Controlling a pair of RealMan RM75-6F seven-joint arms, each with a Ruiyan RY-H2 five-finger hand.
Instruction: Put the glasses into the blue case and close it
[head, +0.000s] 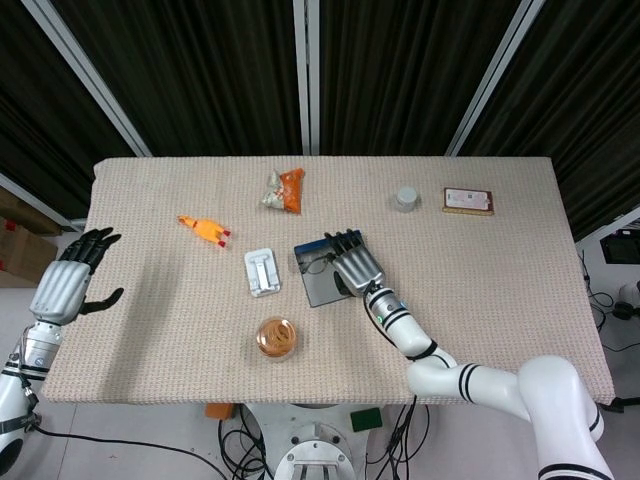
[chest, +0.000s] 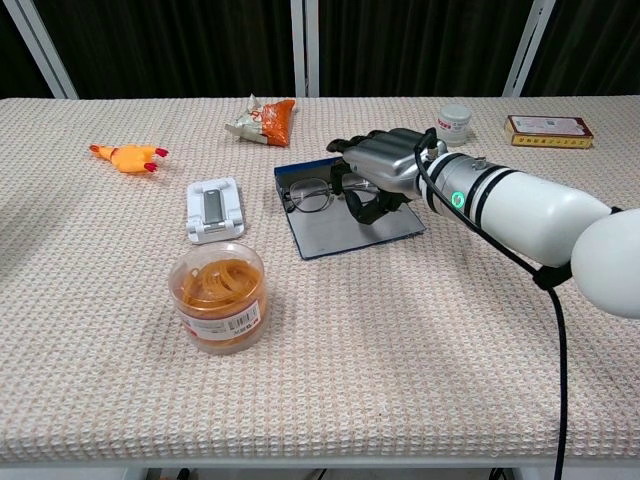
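The blue case (head: 320, 290) (chest: 330, 235) lies open and flat in the middle of the table. The thin-framed glasses (head: 312, 266) (chest: 310, 193) lie on its far part, with one lens showing. My right hand (head: 355, 265) (chest: 385, 165) hovers low over the other lens, palm down, fingers stretched toward the case's far edge and thumb curled beneath. I cannot see any finger closed on the frame. My left hand (head: 68, 285) hangs open over the table's left edge, holding nothing, seen only in the head view.
A clear jar of orange rings (head: 275, 337) (chest: 217, 297) stands near the front. Left of the case lies a white stand (head: 262, 272) (chest: 213, 209). A rubber chicken (head: 203, 229), a snack bag (head: 284, 190), a small white jar (head: 406, 198) and a flat box (head: 468, 201) sit farther back.
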